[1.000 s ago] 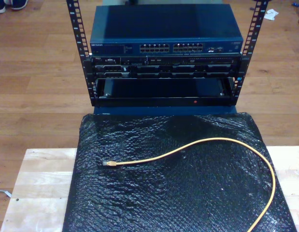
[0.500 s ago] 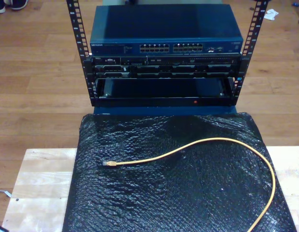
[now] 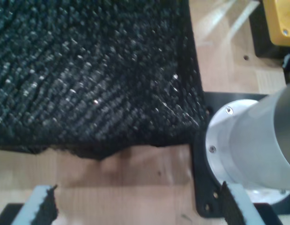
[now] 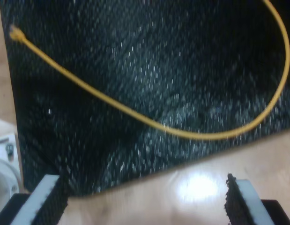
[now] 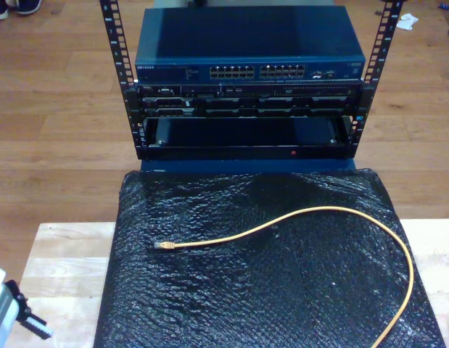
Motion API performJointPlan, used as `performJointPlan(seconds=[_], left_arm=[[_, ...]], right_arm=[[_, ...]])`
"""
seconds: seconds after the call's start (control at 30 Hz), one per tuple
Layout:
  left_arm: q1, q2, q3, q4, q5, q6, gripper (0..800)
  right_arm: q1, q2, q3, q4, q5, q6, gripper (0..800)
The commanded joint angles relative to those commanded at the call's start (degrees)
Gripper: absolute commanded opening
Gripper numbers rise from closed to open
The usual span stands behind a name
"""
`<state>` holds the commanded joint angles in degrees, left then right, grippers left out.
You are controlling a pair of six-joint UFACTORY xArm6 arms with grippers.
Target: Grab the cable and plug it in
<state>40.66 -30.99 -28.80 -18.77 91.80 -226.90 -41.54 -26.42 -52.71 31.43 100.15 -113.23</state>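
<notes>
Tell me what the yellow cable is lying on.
The cable lies loose on a black bubble-wrap sheet spread over a wooden table. Its plug rests on the sheet too. What is beneath the sheet's middle is covered.

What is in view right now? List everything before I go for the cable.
cable: one, yellow-orange, curving across the mat, plug end toward the exterior view's left
mat: one, black, covering the table's middle
table: one, pale wood
network switch: one, blue, top of the rack
rack: one, black, beyond the table
box: one, yellow, beyond one arm base
arm bases: two, silver, by two mat corners
my first gripper: jaws apart, empty
my second gripper: jaws apart, empty, near the cable
</notes>
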Motion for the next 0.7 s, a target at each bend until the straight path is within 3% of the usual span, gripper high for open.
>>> performJointPlan(seconds=[0.23,0.7], left_arm=[[-3.52,0.09,0.18,-0.7,-1.58,-4.48,800],[-7.21,0.62,0.18,-3.69,-4.31,-7.38,800]], right_arm=[[7.12,0.09,-1.32,3.08,-2.2,4.75,794],[26.73,2.73,-1.41,3.08,-16.62,13.98,793]])
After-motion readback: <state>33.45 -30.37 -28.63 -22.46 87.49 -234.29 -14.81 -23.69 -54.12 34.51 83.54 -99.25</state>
